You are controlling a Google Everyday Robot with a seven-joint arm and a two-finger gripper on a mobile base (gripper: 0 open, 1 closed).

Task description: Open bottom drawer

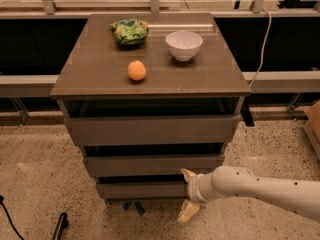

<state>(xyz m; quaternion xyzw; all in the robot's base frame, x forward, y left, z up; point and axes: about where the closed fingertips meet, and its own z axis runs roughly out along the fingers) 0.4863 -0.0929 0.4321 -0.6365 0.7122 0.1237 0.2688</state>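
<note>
The grey-brown cabinet has three handleless drawers stacked below its top. The bottom drawer [142, 189] is the lowest and narrowest front, with a dark gap above it. My gripper [187, 194] comes in from the right on a white arm and sits at the right end of the bottom drawer's front. One cream finger [188, 174] is at the drawer's top edge and the other [188, 212] hangs below it, near the floor. The fingers are spread apart around the drawer front's height.
On the cabinet top [95, 69] stand an orange [136, 70], a white bowl [184, 44] and a green bag [129, 30]. The middle drawer [152, 164] and top drawer [150, 130] are above. Speckled floor surrounds the cabinet; a dark cable and tool [60, 226] lie at lower left.
</note>
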